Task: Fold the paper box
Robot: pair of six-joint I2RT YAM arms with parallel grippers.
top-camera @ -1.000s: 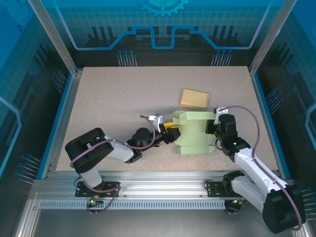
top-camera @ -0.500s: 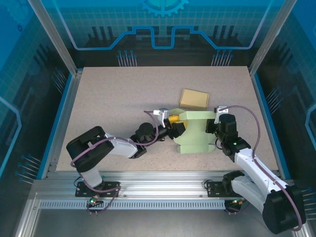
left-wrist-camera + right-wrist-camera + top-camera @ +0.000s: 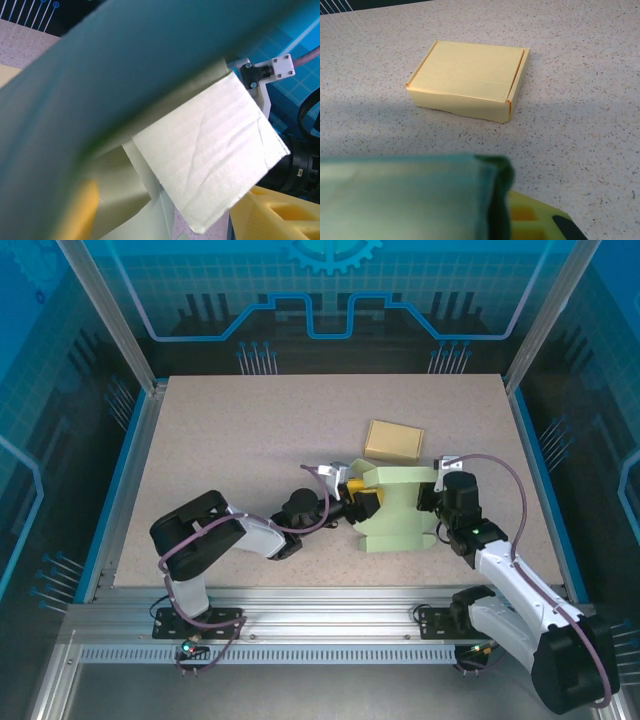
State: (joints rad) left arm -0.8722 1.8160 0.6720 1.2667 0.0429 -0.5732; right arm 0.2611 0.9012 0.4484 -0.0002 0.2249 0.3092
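1. The green paper box [image 3: 400, 510] is held half folded above the table [image 3: 230, 440], right of the middle and towards the near edge, between the two grippers. Its side walls are partly raised
2. The left gripper [image 3: 360, 495] reaches in high from the left and sits at the box's left wall, close to the far left corner
3. Its yellow fingers [image 3: 280, 215] stand spread apart. In the left wrist view a pale, creased flap [image 3: 210, 160] of the box hangs between them, and a broad green panel lies blurred across the upper part of that view. I cannot tell whether either finger touches the flap
4. The right gripper [image 3: 433, 496] is at the box's right wall, near the far right corner. Its jaws are pressed together and pinch the edge of that wall. In the right wrist view the green card [image 3: 405, 195] runs across the bottom, very close to the camera, with a yellow finger showing just right of it
5. A tan box [image 3: 393, 440], folded shut, lies flat on the table just beyond the green box's far edge. The right wrist view shows it whole [image 3: 467, 80], lid closed, with bare table between it and the green card
6. The two grippers face each other across the green box, one at each side wall
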